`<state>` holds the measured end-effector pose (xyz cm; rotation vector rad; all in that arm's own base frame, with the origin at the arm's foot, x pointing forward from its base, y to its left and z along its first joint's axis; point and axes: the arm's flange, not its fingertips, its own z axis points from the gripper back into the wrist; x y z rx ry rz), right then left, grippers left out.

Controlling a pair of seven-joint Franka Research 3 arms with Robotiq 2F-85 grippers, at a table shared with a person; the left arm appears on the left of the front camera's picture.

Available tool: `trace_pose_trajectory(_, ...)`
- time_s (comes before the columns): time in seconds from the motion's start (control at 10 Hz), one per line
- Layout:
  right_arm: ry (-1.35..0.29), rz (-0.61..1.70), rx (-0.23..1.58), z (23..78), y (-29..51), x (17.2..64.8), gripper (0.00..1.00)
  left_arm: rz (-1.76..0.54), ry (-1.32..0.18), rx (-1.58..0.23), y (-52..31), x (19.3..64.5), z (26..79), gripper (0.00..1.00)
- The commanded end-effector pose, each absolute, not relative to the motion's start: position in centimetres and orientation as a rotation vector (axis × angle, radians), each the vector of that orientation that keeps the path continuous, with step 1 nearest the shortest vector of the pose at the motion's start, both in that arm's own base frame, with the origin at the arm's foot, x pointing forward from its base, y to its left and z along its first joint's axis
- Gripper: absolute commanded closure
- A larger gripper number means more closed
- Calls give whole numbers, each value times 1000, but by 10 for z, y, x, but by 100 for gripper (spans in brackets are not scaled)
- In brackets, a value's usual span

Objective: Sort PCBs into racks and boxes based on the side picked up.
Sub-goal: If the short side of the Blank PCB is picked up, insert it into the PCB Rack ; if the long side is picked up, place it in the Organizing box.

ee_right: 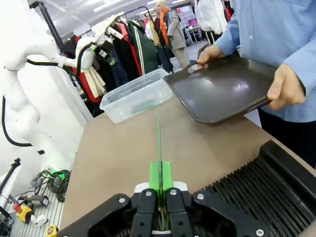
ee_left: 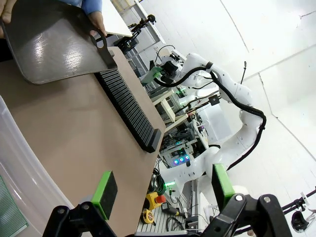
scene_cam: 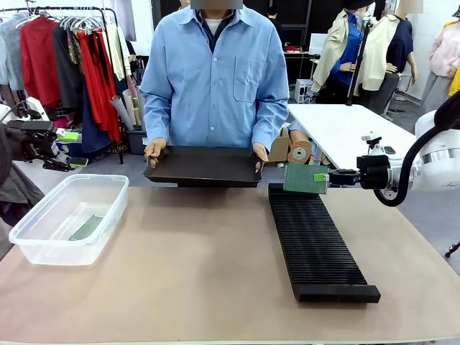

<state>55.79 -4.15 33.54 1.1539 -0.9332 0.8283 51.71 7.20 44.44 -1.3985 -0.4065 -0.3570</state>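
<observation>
One PCB (scene_cam: 305,179) stands clamped in the right end effector (scene_cam: 325,177) above the rack (scene_cam: 316,244); left end effector (ee_left: 163,190) spread wide.

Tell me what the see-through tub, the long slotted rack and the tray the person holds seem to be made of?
The tub looks like clear, glossy plastic: the table shows through its walls. The rack looks like matte black plastic, though that is uncertain; its ribs hardly shine. The tray seems dark, smooth plastic or coated metal, with soft light reflections.
</observation>
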Motion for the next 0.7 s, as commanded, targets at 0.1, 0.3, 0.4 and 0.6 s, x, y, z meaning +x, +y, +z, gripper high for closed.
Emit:
trace_pose_trajectory(0.1, -930, 831, 1049, 320, -36, 561, 100, -360, -408, -1400, 72, 516, 446, 0)
trace_pose_trajectory(0.3, -942, 833, 1038, 308, -39, 564, 100, -360, -408, -1400, 72, 516, 446, 0)
trace_pose_trajectory(0.4, -943, 837, 1047, 301, -41, 566, 100, -360, -408, -1400, 72, 516, 446, 0)
trace_pose_trajectory(0.6, -925, 843, 1049, 287, -44, 570, 100, -360, -408, -1400, 72, 516, 446, 0)
